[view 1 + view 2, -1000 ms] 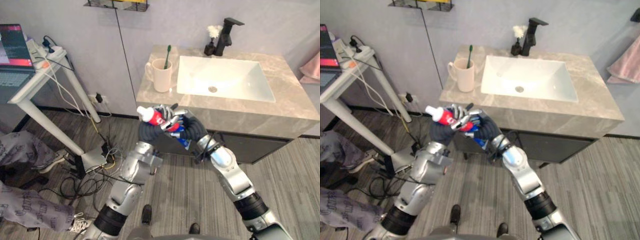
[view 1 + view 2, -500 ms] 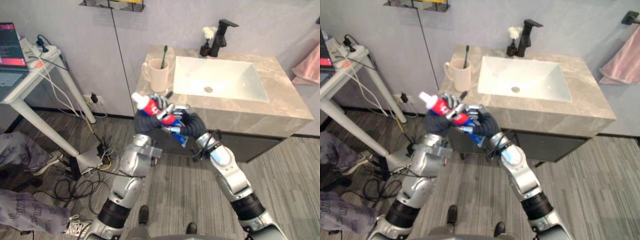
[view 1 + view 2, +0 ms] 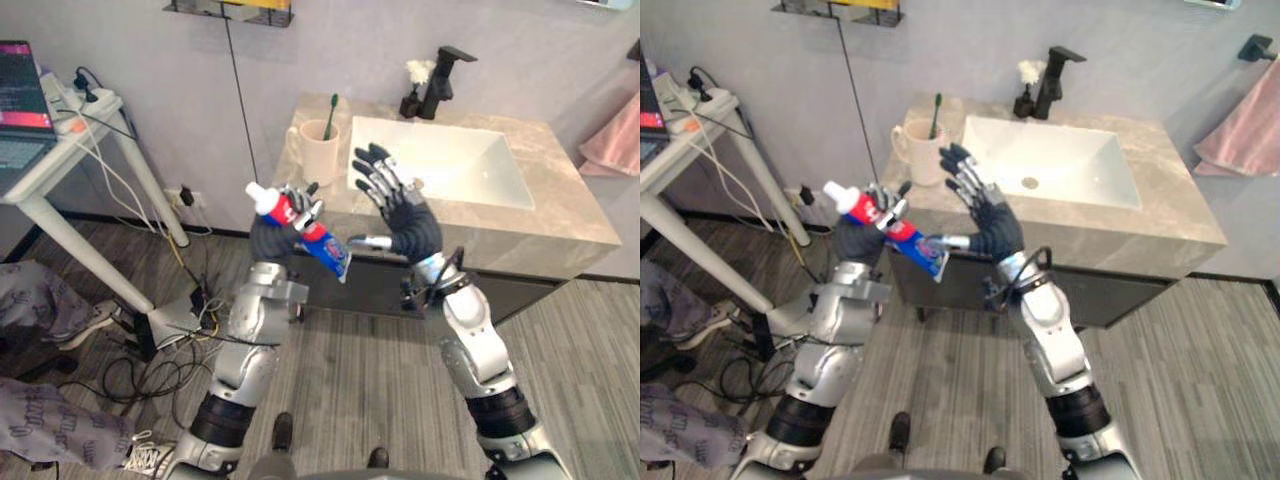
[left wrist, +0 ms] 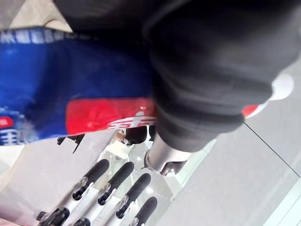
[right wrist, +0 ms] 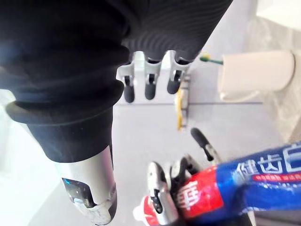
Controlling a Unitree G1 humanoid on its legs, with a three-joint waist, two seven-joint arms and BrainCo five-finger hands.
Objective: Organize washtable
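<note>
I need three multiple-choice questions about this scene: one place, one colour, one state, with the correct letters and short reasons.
1. Where is the cup? A on the counter, left of the sink; B on the floor; C on a shelf.
2. The toothbrush's colour? A yellow; B green; C pink.
3. The right robot hand is: A shut on the cup; B shut on a towel; C open.
A: it stands beside the sink. B: green handle. C: fingers straight; the left robot hand grips the toothpaste tube.

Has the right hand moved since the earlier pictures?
Yes. The right hand let go of the toothpaste tube, opened and rose: before below the countertop edge, now across it, beside the mug. The left hand holds the tube.
</note>
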